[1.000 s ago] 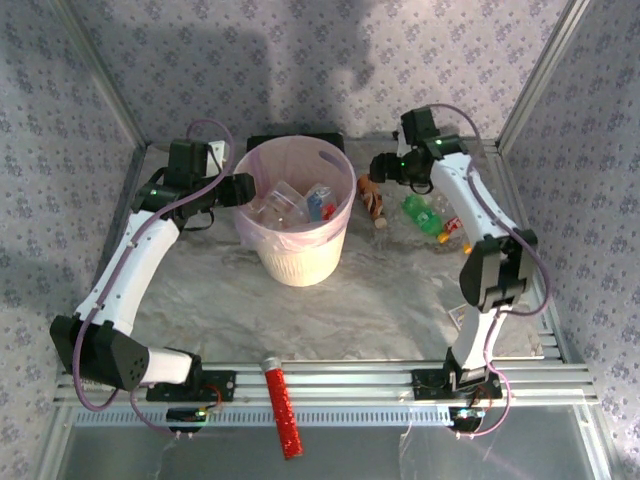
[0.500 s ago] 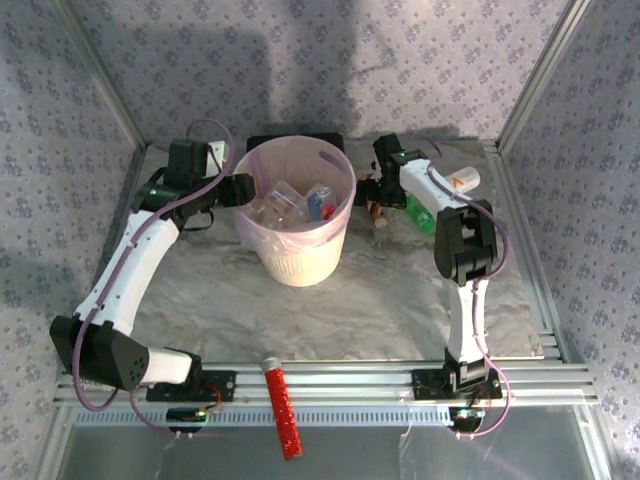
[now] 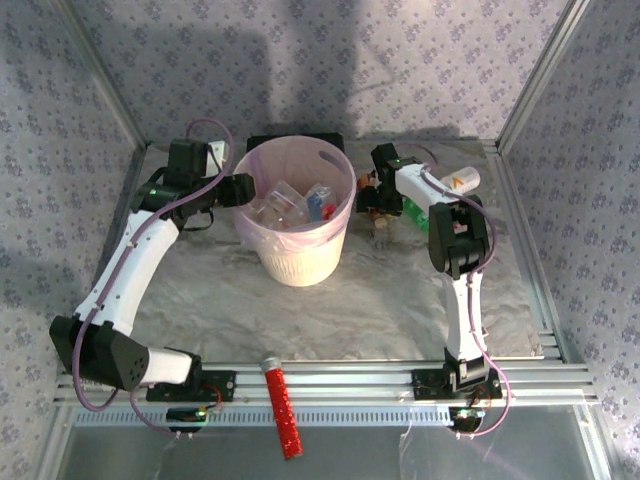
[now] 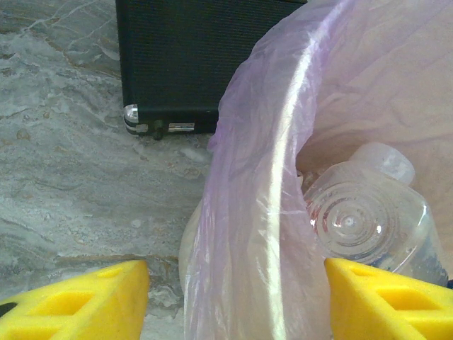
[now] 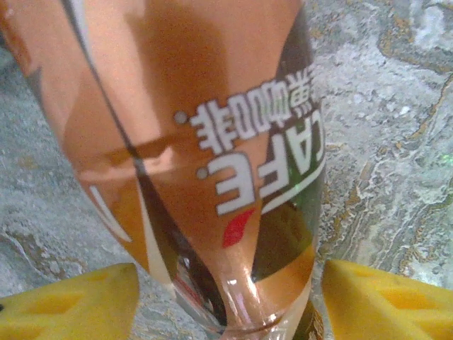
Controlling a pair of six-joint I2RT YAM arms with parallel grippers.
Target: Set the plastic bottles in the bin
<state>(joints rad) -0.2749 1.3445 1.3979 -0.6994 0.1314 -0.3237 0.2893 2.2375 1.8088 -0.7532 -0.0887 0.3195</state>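
Observation:
The pale-pink bin (image 3: 296, 262) stands at mid-table with several clear plastic bottles (image 3: 285, 205) inside; one clear bottle (image 4: 368, 219) lies just inside its rim (image 4: 283, 177). My left gripper (image 3: 247, 190) (image 4: 233, 304) is open and straddles that rim, one pad outside, one inside. An amber bottle (image 3: 379, 218) (image 5: 212, 156) with a brown café label lies right of the bin. My right gripper (image 3: 372, 195) (image 5: 230, 301) is low over it, jaws open on either side with thin gaps. A green bottle (image 3: 418, 212) and an orange-capped bottle (image 3: 462, 180) lie further right.
A black case (image 3: 295, 140) (image 4: 191, 64) sits behind the bin. A red glittery tube (image 3: 282, 405) lies across the near rail. Aluminium frame posts and patterned walls close in the table on three sides.
My right arm dropped almost straight down over the amber bottle, its jaws narrowing. The left arm has stayed at the bin's rim.

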